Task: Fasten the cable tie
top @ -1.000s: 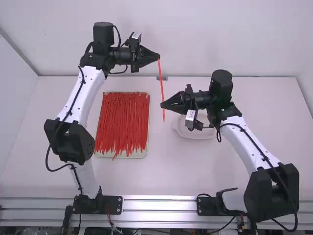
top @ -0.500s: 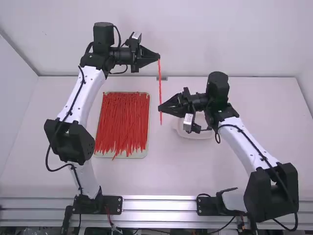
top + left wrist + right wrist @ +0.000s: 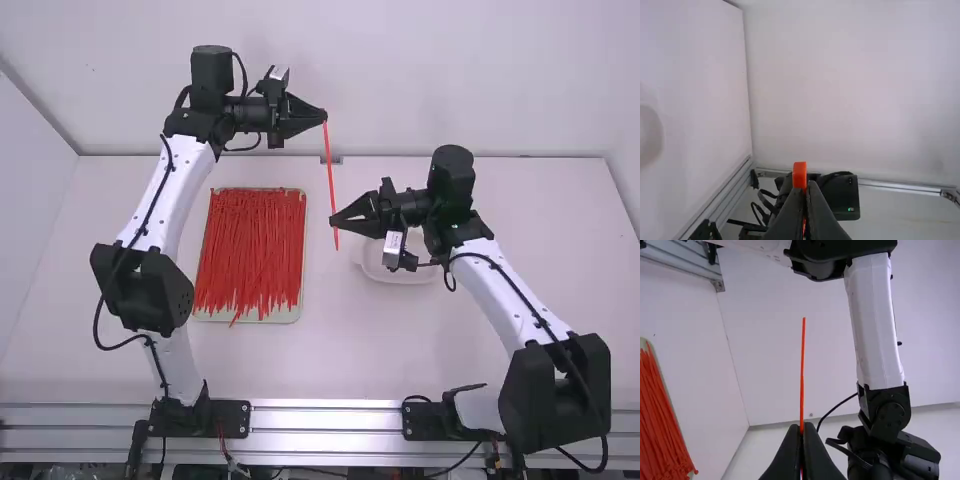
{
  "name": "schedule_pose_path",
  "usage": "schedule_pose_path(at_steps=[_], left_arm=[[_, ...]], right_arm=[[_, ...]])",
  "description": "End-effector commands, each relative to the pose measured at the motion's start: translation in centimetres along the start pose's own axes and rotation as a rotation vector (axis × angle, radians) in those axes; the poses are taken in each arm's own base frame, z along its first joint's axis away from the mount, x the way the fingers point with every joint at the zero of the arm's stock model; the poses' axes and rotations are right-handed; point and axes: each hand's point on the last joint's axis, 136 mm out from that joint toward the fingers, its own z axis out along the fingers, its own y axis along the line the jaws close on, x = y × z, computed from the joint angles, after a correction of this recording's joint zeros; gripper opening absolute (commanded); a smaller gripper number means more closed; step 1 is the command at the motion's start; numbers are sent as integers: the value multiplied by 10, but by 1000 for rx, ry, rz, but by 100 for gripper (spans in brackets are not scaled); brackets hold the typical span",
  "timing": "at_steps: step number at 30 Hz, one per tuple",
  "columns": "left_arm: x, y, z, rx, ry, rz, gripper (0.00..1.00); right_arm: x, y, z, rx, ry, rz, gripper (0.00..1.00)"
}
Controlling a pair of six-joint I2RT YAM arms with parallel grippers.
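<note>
A single red cable tie [image 3: 330,180] hangs almost upright in the air above the table's back middle. My left gripper [image 3: 322,117] is shut on its top end; the orange head [image 3: 799,174] pokes out between its fingers in the left wrist view. My right gripper [image 3: 334,217] comes in from the right and is shut on the tie's lower part, with a short tail below it. In the right wrist view the tie [image 3: 802,375] rises straight out of my closed right gripper [image 3: 801,432] toward the left arm [image 3: 872,330].
A beige tray [image 3: 250,318] with many loose red cable ties lies on the left half of the table. A white bowl [image 3: 400,272] sits under the right wrist. The right and front of the table are bare.
The right gripper, with the tie's lower end, swung slightly left and then back right. The left gripper stayed in place.
</note>
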Motion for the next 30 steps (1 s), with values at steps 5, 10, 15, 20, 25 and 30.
schedule_pose_path(at_steps=[5,10,15,20,25,30], left_arm=[[2,2,3,-5,1,22,2],[3,4,3,-9,3,53,2],[3,6,3,-14,4,55,2],[4,5,3,-10,10,77,2],[4,5,3,-10,8,129,2],[0,-3,4,7,-3,348,2]], right_arm=[[-3,1,-1,-1,-21,187,0],[-3,-7,-2,-3,-16,492,0],[8,-15,-13,32,42,843,0],[20,-13,-17,72,104,844,0],[5,-8,-15,23,28,900,0],[23,-34,-7,160,103,1192,0]])
